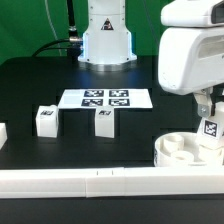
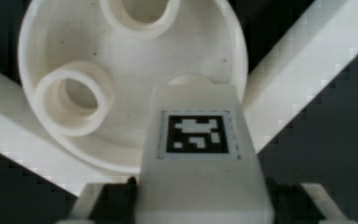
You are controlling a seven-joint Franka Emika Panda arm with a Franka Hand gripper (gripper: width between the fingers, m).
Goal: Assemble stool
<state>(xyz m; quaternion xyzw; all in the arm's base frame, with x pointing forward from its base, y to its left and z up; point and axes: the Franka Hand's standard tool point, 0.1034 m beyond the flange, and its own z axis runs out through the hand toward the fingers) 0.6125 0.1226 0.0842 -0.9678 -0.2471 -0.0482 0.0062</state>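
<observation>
Pinching a leg [image 2: 197,140] tight between the fingers [image 2: 105,208], upright at the seat's [image 2: 87,40] edge. Best to keep over the right-hand socket, stay plumb, lower straight, then twist home gently.

No words or numbers can be read; only black-and-white square tags [image 2: 197,133], on the marker board [image 1: 105,98], a leg [image 1: 46,121], a second leg [image 1: 104,121] and a third leg [image 2: 197,185]

robotics lab, black table [image 1: 30,80], tagged marker board [image 1: 105,98], green backdrop [image 1: 25,20]
</observation>
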